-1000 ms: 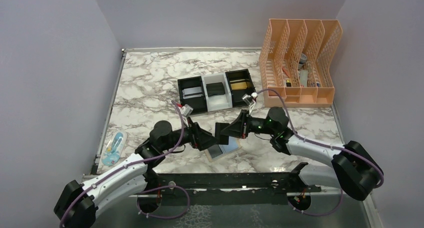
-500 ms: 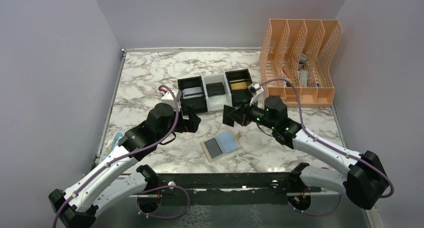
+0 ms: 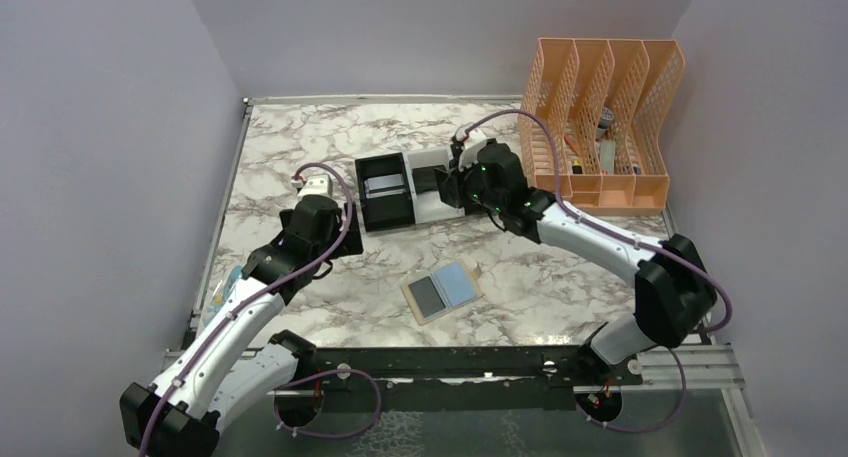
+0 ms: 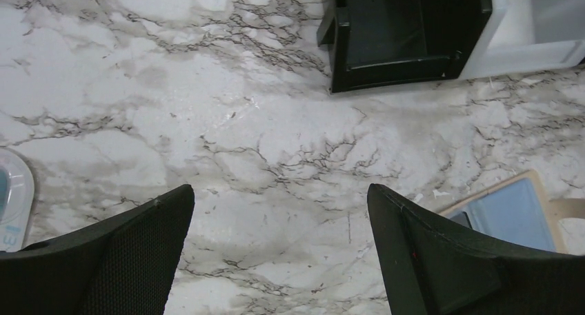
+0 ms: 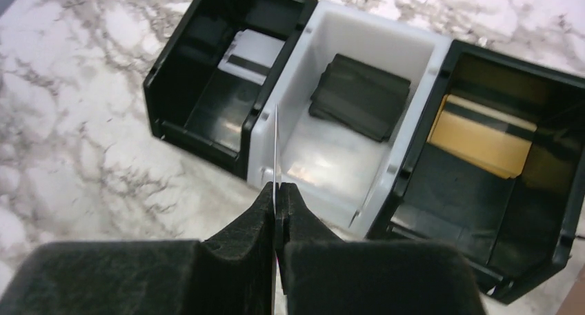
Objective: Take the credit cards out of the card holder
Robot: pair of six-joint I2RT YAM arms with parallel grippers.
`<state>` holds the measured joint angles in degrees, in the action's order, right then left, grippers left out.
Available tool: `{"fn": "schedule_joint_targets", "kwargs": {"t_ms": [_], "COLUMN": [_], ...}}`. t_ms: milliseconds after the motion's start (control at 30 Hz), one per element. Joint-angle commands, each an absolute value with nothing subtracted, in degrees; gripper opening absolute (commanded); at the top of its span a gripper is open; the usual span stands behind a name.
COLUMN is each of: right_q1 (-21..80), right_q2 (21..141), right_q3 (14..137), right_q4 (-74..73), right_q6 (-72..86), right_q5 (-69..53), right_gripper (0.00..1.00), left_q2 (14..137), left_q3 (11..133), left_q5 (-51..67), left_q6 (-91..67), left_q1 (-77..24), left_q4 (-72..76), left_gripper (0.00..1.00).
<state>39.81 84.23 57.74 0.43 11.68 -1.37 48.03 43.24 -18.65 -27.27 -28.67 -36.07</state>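
— Where does the card stand?

— My right pincer (image 5: 276, 191) is pressed together on a thin card (image 5: 275, 146). I see it edge-on, so I cannot tell its colour. It hangs over the white bin (image 5: 372, 34). I'd lower it inside, then let go, or it may tip out.

— And the holder?

— The card holder (image 3: 441, 292) lies open and flat on the bench (image 3: 300, 147), well apart from the right pincer, toward the arm bases. My left pincer (image 4: 279, 191) is spread and empty over bare marble, with the holder well off to the right.
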Motion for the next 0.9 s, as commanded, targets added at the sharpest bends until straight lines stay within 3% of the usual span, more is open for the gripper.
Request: {"fn": "schedule_joint_targets", "kwargs": {"t_ms": [0, 400, 867], "right_q1": [41.1, 41.8, 42.6], "right_q2": [91.6, 111.7, 118.4], "right_q3": [65.9, 81.2, 81.7], "right_q4": [-1.8, -3.9, 10.1], "right_q6": [1.8, -13.8, -29.0], "right_q5": [7.3, 20.3, 18.2], "right_gripper": [0.01, 0.02, 0.01], "left_q2": [46.8, 38.2, 38.2], "left_q3": [43.1, 42.5, 42.5], "left_q5": [-21.6, -28.2, -27.6], "left_q6": [-27.1, -29.3, -29.0], "left_q1": [-26.7, -26.6, -26.6], "left_q4": [-36.3, -37.3, -37.4], "left_gripper": [0.99, 0.99, 0.99]}}
